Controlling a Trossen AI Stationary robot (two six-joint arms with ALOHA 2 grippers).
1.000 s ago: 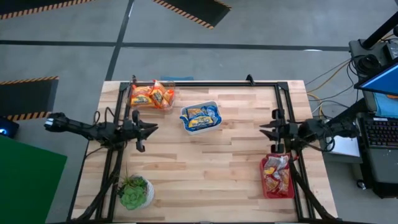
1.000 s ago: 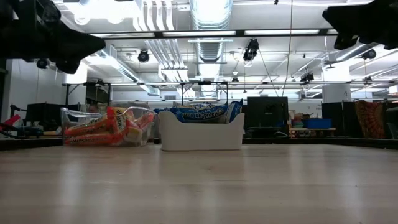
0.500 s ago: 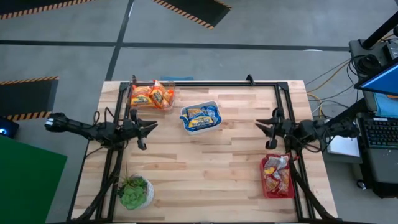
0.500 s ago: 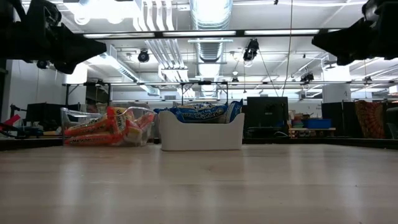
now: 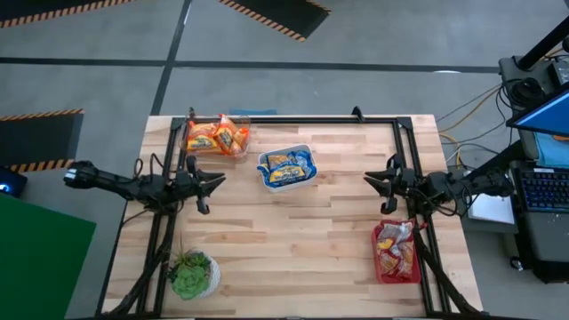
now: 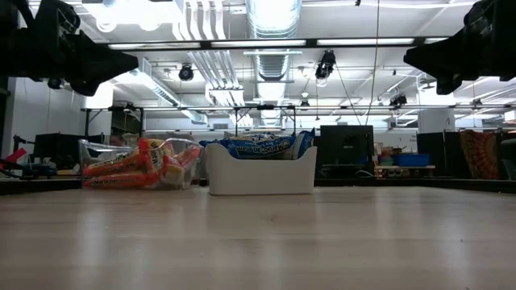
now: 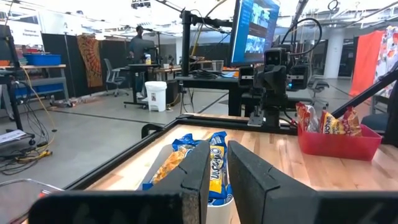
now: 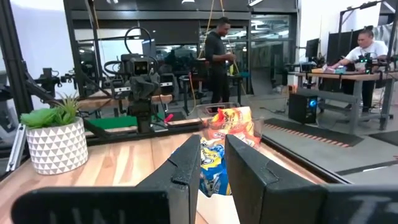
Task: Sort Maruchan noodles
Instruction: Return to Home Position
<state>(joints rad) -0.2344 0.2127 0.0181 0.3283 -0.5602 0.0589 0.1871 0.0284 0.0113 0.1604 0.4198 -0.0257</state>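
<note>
The Maruchan noodles lie sorted in three bins. Orange packets fill a clear bin at the far left, blue packets a white bin near the far middle, and red packets a red bin at the near right. My left gripper hovers level over the table's left side, pointing right. My right gripper hovers level over the right side, pointing left. Both are shut with only a thin slit between the fingers and hold nothing.
A small green potted plant stands at the near left corner. A black metal frame runs along the far, left and right sides of the wooden table. People and desks show in the room beyond.
My right gripper has rolled at the wrist and tipped down to level, showing lower in the low view, with its tip reaching slightly farther toward the table's middle. The packets and bins have not moved.
</note>
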